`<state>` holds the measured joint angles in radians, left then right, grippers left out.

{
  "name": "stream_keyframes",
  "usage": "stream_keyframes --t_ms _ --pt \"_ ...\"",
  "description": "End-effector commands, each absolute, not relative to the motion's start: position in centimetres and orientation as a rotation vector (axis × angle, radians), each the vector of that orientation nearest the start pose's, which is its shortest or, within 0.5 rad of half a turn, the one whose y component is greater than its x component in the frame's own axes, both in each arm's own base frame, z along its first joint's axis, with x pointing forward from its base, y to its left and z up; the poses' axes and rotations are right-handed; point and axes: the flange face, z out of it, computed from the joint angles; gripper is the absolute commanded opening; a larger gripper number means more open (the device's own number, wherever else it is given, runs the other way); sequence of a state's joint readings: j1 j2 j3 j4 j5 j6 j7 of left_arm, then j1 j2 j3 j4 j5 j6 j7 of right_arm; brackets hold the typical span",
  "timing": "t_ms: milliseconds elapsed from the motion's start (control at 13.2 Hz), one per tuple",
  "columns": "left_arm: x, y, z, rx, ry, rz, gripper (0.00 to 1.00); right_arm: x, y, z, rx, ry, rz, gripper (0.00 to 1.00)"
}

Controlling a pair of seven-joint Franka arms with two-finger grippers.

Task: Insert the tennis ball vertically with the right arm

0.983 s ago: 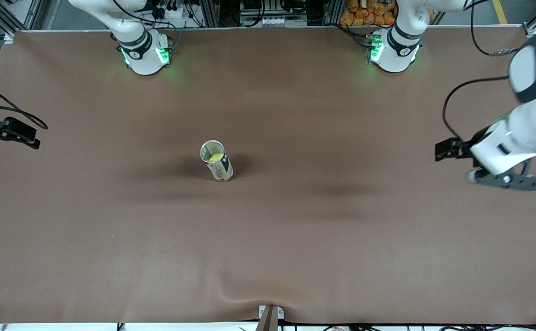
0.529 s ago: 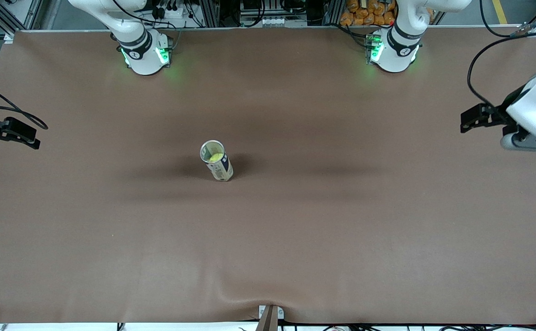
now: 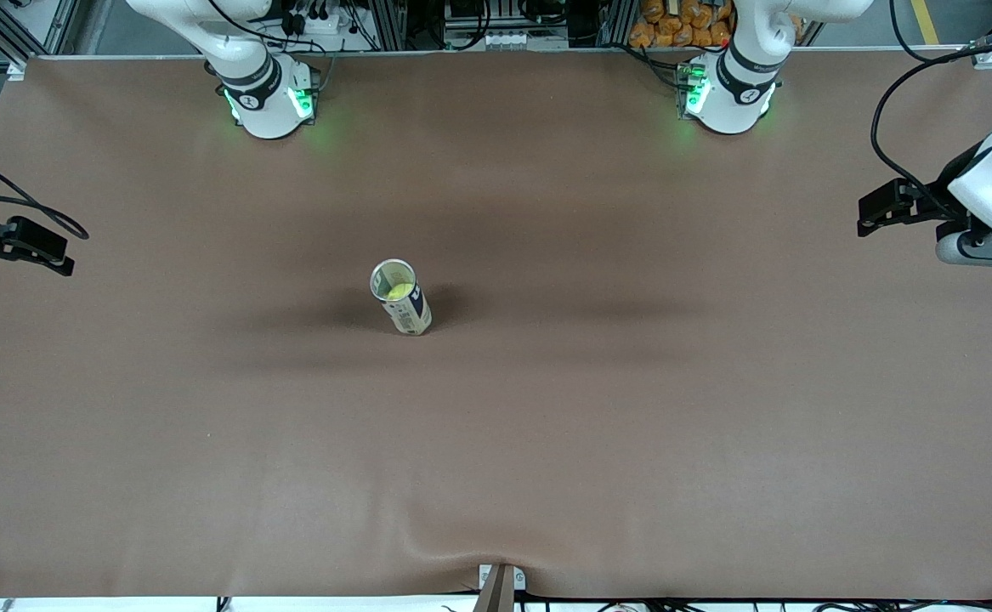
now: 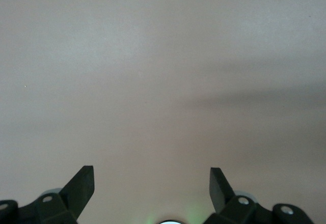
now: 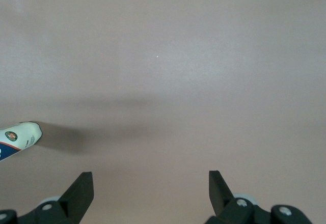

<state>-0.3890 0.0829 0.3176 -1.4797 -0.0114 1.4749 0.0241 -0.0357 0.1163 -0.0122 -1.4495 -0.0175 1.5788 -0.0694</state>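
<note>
Upright, can (image 3: 402, 306) long axis vertical, mouth up, ball (image 3: 397, 291) inside.

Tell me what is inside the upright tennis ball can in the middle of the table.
The upright open-topped tennis ball can holds a yellow-green tennis ball, visible through its mouth. The can's wall and that ball cover whatever lies lower, so more balls beneath cannot be ruled out.

You've got white arms with black joint bands, green-lit bases (image 3: 270, 102), black looping cables (image 3: 895, 110), and black wedge-shaped fingertips (image 5: 81, 188) fixed by silver screws.
</note>
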Motion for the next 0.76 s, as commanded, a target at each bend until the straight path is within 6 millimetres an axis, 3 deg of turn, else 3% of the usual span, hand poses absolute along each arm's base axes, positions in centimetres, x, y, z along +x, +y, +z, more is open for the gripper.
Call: stream_keyframes --t_ms 0,681 --pt "56.2 -5.0 62.0 -3.102 0.125 0.122 1.00 59.4 -3.5 61.9 -3.176 -0.048 -0.018 1.00" --pt "54.8 -4.2 64.3 -3.123 0.111 0.072 1.00 59.4 -2.3 62.0 -3.167 -0.063 -0.017 1.00"
